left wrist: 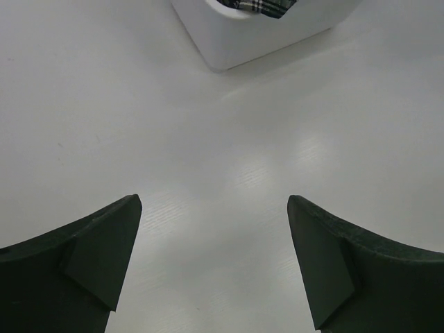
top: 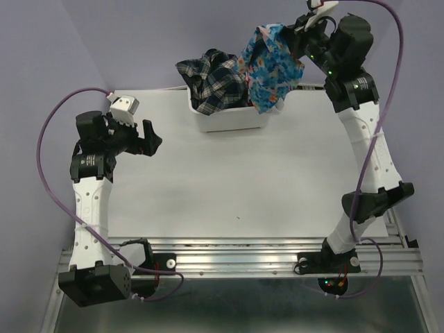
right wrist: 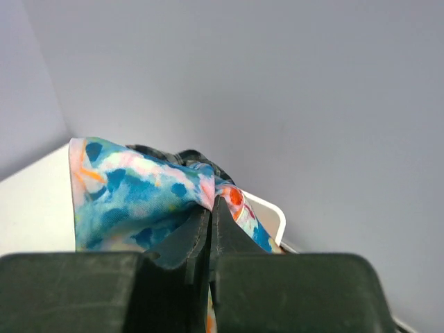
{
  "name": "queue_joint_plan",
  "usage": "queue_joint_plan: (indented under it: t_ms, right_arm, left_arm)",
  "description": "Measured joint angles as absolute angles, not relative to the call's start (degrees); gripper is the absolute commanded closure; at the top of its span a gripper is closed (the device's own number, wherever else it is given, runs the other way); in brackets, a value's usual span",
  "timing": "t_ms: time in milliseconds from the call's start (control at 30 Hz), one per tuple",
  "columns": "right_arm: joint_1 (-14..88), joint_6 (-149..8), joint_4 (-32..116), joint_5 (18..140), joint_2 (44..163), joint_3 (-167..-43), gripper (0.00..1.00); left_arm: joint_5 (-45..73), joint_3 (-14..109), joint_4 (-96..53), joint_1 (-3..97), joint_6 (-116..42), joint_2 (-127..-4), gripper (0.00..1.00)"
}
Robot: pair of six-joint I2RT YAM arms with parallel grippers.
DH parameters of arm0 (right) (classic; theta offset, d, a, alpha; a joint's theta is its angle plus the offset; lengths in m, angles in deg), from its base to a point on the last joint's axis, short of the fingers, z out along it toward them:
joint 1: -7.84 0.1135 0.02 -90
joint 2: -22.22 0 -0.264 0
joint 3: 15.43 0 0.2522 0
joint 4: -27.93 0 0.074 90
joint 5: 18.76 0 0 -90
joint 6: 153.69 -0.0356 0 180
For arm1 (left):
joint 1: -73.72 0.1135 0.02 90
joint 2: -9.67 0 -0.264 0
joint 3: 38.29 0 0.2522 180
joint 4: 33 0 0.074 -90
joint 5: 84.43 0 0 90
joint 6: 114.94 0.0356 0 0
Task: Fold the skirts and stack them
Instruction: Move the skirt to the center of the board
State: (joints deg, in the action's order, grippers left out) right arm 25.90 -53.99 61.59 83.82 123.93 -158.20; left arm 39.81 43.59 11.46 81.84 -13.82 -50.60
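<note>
You're early in this one. Your right gripper (top: 295, 31) is clenched on the blue skirt (top: 270, 66), dangling it over the bin (top: 229, 123) at the far side of the table (top: 236, 187). The plaid skirt (top: 211, 80) sits in the bin. Your left gripper (top: 148, 137) hovers spread wide and empty. Nothing is folded or stacked yet.

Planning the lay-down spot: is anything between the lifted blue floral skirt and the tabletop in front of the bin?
Nothing visible. The right pincer holds the blue floral cloth skirt above the white plastic bin; the white table before it shows no objects.
</note>
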Motion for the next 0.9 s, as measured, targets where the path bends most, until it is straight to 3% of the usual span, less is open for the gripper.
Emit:
queue_joint_plan:
  t_ms: [167,500,700,900]
  right_arm:
    - [25.9,-55.0,63.2,88.8,114.8,-154.3,0.99]
    - [25.9,-56.7,64.0,99.9,96.3,-125.5,0.99]
    - [28.2,-60.3,62.7,104.7,99.3,-107.3,0.99]
    - [37.1,-62.8,59.3,104.7,109.8,-97.7,0.99]
  left_arm:
    - [41.7,43.7,8.3,81.9,-13.9,-48.7,0.01]
    - [47.5,42.1,5.1,81.9,-8.7,-39.1,0.02]
    - [51.0,37.2,6.1,81.9,-1.1,-34.2,0.02]
    - [52.0,36.1,14.4,81.9,12.3,-31.3,0.03]
